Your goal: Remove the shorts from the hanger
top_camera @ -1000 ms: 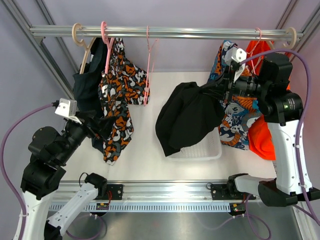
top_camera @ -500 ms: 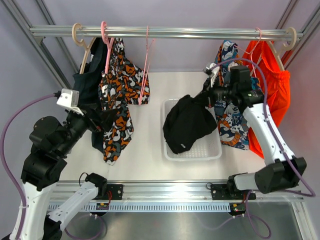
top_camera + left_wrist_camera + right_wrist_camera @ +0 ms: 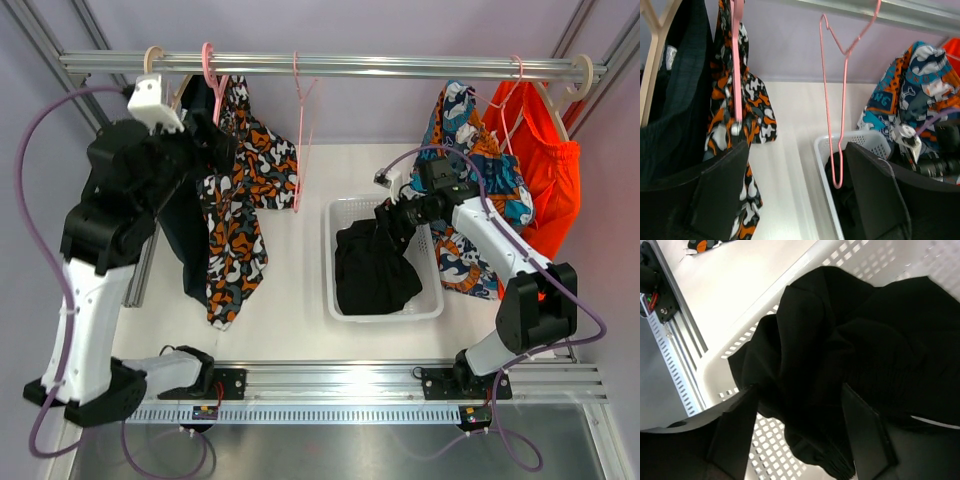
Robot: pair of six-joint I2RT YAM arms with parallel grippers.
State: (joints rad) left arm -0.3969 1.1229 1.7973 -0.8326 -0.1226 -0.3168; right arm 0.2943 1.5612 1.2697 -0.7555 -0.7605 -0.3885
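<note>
Plain black shorts (image 3: pixel 375 275) lie crumpled in the white basket (image 3: pixel 329 262). My right gripper (image 3: pixel 388 220) hovers just over them, open; in the right wrist view (image 3: pixel 800 435) the black cloth (image 3: pixel 840 350) lies loose under its spread fingers. Dark navy shorts (image 3: pixel 188 235) hang from a wooden hanger (image 3: pixel 166 100). Beside them, camouflage shorts (image 3: pixel 245 190) hang from a pink hanger (image 3: pixel 211 75). My left gripper (image 3: pixel 205 150) is raised beside these two, open and holding nothing (image 3: pixel 795 195). The camouflage shorts (image 3: pixel 722 105) appear by its left finger (image 3: pixel 715 195).
An empty pink wire hanger (image 3: pixel 297 130) hangs mid-rail, seen close in the left wrist view (image 3: pixel 840 100). A blue-orange printed garment (image 3: pixel 470 190) and a bright orange one (image 3: pixel 545 170) hang at the right end of the metal rail (image 3: pixel 400 66). Frame posts stand at both sides.
My right gripper carried the black shorts down into the basket and opened off them. My left arm rose from low on the left to the hanging shorts by the rail.
</note>
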